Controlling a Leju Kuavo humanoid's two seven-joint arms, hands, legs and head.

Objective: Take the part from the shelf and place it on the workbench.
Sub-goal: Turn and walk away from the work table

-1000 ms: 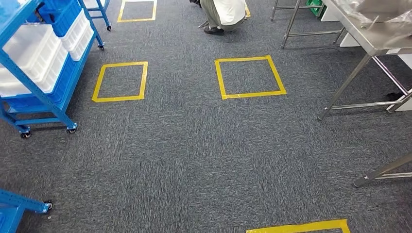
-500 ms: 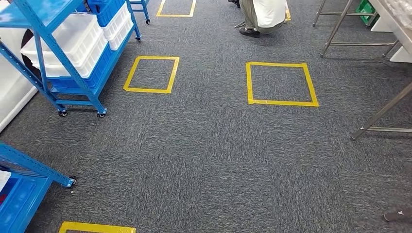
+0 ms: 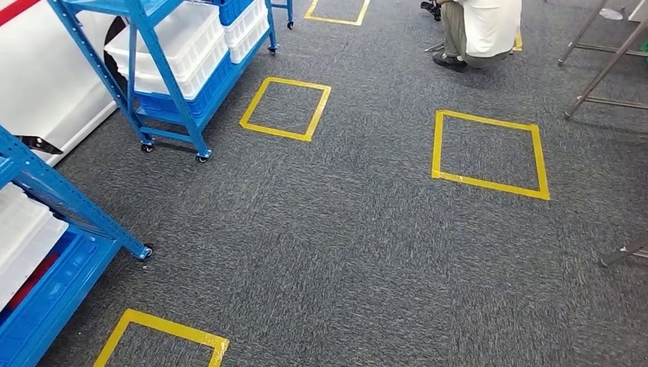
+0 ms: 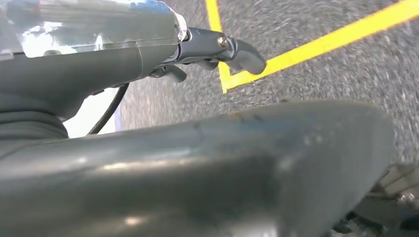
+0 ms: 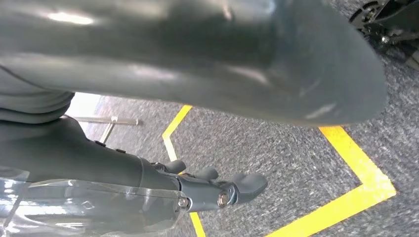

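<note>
Two blue wheeled shelves stand at the left in the head view. The farther shelf (image 3: 164, 73) carries white bins (image 3: 179, 42) over a blue crate. The nearer shelf (image 3: 53, 195) at the lower left holds a white bin (image 3: 23, 237) and a blue tray. I cannot make out the part itself. Steel workbench legs (image 3: 607, 69) show at the upper right. My left hand (image 4: 202, 47) hangs over the carpet with its fingers stretched out and nothing in them. My right hand (image 5: 210, 190) hangs the same way, holding nothing.
A person (image 3: 481, 30) crouches at the far end of the grey carpet. Yellow tape squares (image 3: 279, 131) (image 3: 489, 182) mark the floor, and a third square (image 3: 164, 327) lies near my feet. Another metal leg (image 3: 623, 252) juts in at the right edge.
The camera has turned left: the whole scene has slid right. The shelves have come nearer and fuller into view, and the workbench top has left the picture.
</note>
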